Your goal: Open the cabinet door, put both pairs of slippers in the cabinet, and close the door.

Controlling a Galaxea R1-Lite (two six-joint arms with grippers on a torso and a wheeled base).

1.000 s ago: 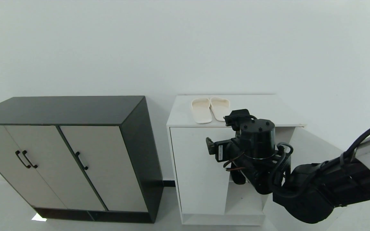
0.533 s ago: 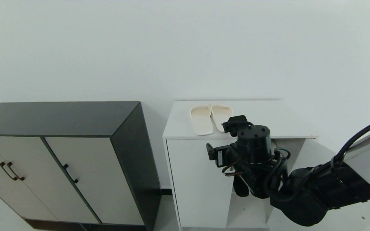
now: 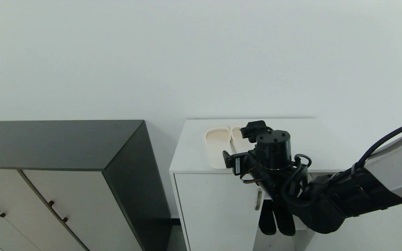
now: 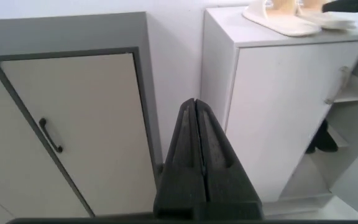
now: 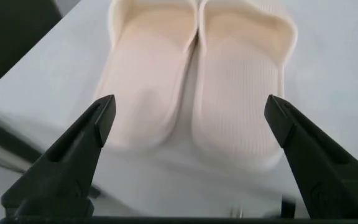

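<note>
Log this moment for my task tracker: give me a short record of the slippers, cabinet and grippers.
cream slippers: side by side on top of the white cabinet
dark slippers: inside the white cabinet's open right side
right gripper: open, just above the cream slippers
left gripper: shut, holding nothing

A plain pale grey wall (image 3: 201, 52) spans the upper frame, evenly lit; at lower left stands a low black-framed cabinet with beige doors (image 3: 58, 143) and thin black bar handles (image 3: 58, 211); right of it (a narrow shadowed gap between) a white box-shaped cabinet (image 3: 215, 202); grey floor (image 3: 176, 241) below the gap.
</note>
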